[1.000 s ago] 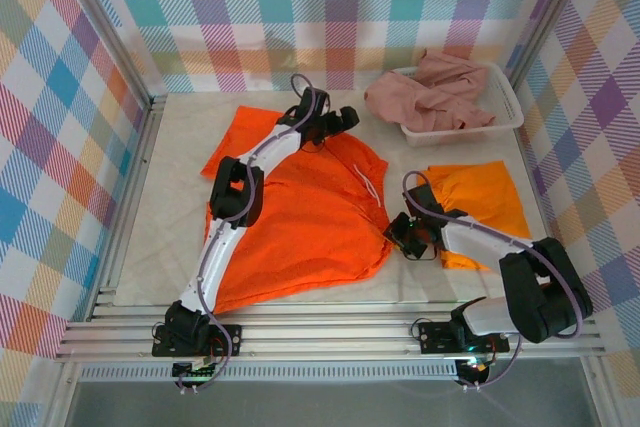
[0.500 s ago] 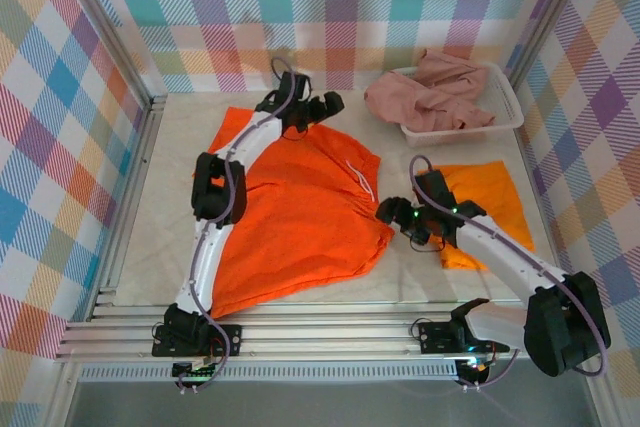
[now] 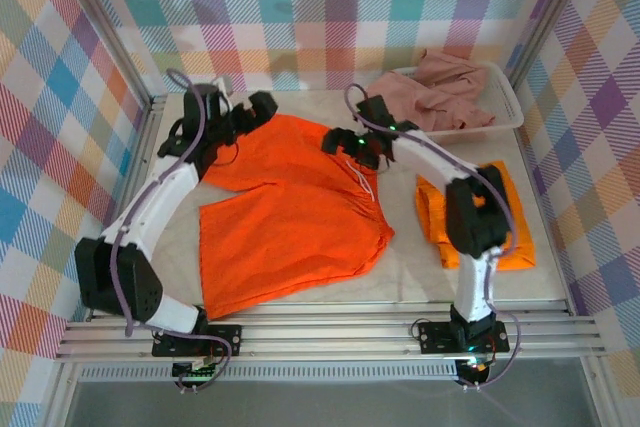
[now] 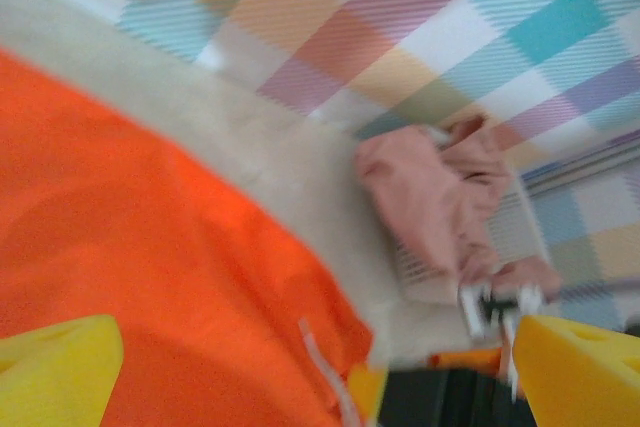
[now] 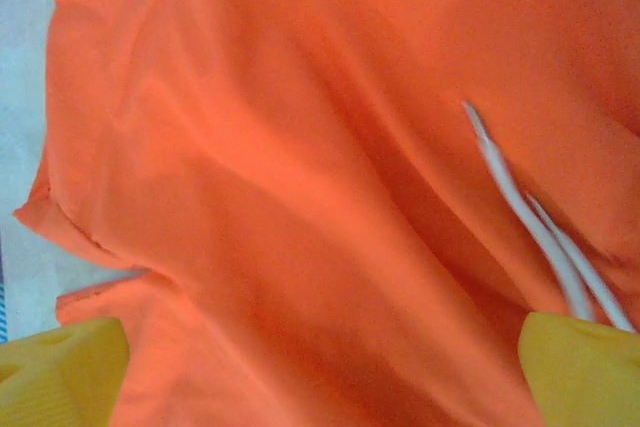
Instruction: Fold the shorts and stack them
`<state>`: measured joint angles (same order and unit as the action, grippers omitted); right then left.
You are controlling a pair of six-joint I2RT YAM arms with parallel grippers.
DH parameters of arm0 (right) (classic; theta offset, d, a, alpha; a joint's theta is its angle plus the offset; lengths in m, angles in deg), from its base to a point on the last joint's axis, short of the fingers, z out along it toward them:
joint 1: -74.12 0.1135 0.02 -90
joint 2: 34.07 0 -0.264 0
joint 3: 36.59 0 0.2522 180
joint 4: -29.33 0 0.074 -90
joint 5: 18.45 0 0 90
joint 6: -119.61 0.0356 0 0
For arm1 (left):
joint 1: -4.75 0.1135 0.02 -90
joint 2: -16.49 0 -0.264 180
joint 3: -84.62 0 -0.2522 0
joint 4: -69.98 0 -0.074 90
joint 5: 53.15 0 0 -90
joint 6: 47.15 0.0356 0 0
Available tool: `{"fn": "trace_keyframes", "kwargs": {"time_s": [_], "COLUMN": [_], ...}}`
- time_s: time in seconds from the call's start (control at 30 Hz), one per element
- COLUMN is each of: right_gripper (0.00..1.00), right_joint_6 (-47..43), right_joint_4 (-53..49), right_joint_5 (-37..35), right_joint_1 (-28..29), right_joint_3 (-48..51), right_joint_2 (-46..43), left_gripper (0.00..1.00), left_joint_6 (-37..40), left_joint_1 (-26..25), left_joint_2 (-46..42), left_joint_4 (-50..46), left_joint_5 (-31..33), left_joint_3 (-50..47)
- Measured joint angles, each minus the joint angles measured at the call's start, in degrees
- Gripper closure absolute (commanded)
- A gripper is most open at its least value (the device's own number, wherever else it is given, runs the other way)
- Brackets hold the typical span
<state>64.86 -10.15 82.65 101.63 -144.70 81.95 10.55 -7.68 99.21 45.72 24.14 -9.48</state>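
- The top external view looks down from high above and behind the arm bases (image 3: 195, 332), which sit along its bottom edge. It is far enough to take in the whole table (image 3: 170, 232), the plaid walls (image 3: 340, 17) and the basket (image 3: 508, 97) at upper right.
- The left wrist view looks low across the table toward the far wall, blurred, with yellow fingertips (image 4: 55, 367) in the lower corners.
- The right wrist view looks down from very close.
- All three views share the spread orange shorts (image 3: 290, 217) (image 4: 130, 247) (image 5: 280, 197) and their white drawstrings (image 3: 362, 182) (image 4: 320, 367) (image 5: 530, 227). The top and left wrist views also share the basket (image 4: 520, 237).
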Motion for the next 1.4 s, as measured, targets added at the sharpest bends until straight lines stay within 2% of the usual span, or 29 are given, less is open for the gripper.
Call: {"fn": "trace_keyframes", "kwargs": {"time_s": [0.23,0.37,0.47,0.77,1.2,1.4], "right_gripper": [0.00,0.01,0.00,0.00,0.01,0.00], "right_joint_6": [-0.61,-0.35,0.44,6.05,10.16,8.33], "right_joint_4": [-5.86,-9.84,-11.28,-11.43,-8.13,-6.16], "right_joint_5": [2.05,3.56,4.70,5.25,0.96,2.99], "right_joint_1": [0.31,-0.50,-1.31,-5.46,-9.11,-9.03], "right_joint_3": [-27.34,-39.04,-45.33,-54.31,-57.05,-57.27], "right_joint_2": [22.53,32.13,35.21,41.18,42.93,42.99], "left_gripper": [0.00,0.00,0.00,0.00,0.00,0.10], "left_joint_6": [-1.18,-3.80,-5.81,-10.67,-15.45,-20.31], "left_joint_1": [3.08,3.54,3.54,3.54,3.28,1.62], "left_joint_2": [-9.05,-14.73,-17.51,-18.43,-21.99,-27.80], "left_joint_4": [-3.19,-4.17,-6.25,-14.03,-20.61,-26.91], "left_joint_5": [2.19,3.50,4.76,6.86,6.58,9.57], "left_joint_3": [-16.79,-21.29,-22.18,-22.77,-27.04,-29.53]}}
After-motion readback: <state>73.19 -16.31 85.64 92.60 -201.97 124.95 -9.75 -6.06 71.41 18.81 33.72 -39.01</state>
